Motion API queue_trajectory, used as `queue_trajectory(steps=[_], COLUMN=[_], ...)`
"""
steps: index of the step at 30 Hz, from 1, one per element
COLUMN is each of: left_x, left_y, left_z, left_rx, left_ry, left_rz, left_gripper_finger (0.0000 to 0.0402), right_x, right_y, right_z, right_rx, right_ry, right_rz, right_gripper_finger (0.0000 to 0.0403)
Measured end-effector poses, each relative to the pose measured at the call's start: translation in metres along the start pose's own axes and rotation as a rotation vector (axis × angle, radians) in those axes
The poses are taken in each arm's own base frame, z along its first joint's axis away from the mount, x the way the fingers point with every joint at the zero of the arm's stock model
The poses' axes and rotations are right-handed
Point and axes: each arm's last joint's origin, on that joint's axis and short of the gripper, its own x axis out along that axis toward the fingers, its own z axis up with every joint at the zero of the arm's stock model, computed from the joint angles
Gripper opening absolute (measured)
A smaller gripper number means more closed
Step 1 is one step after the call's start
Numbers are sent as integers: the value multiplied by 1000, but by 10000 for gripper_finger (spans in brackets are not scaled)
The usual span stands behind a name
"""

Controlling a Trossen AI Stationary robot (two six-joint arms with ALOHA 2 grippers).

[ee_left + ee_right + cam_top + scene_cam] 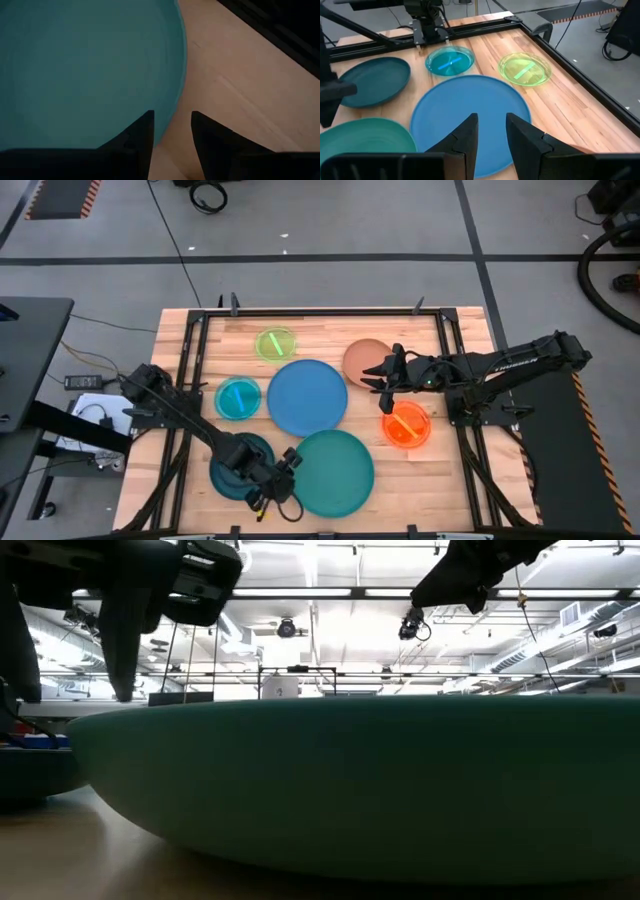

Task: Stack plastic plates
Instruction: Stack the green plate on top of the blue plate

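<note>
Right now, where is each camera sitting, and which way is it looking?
High view: above the table, looking straight down; shows both arms, the left gripper and right gripper.
Low view: at tabletop height, looking level past the teal plate; arms hang overhead.
Left wrist view: on the left arm, facing the teal plate; own jaws show, apart.
Right wrist view: on the right arm, facing the blue plate; own jaws show, apart.
High and right wrist views share the blue plate.

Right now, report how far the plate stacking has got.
Done: nothing; all seven plates lie singly on the table. In hand: the left gripper, open, sits at the edge of the teal plate, beside the dark green plate; the right gripper, open, hovers over the edge of the tan plate. Left: all stacking.
</note>
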Motion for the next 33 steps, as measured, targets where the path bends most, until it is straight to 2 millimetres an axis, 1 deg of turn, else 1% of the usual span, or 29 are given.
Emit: queue_trajectory(steps=[3,7,12,16,22,24,27,31,33], left_x=[9,22,34,34,33,33,31,23,20], left_y=[1,3,7,8,6,5,5,8,11], left_z=[9,12,12,13,13,13,14,17,22], left_rx=[12,35,46,101,272,324,374,385,378], left_ry=[30,149,206,211,211,219,238,227,233], left_rz=[-7,-33,-41,-41,-49,-41,17,40,76], left_gripper_finger=[139,139,131,99,18,14,14,14,14], right_x=[0,0,0,0,0,0,0,0,0], right_y=[0,0,0,0,0,0,0,0,0], right_z=[0,0,0,0,0,0,0,0,0], right_rx=[0,2,3,4,-3,-6,-6,-6,-6], right_ry=[0,0,-1,-1,-2,-4,-4,-5,-5], right_rz=[0,0,1,5,6,4,4,4,3], right_gripper_finger=[110,110,110,110,110,110,110,110,110])
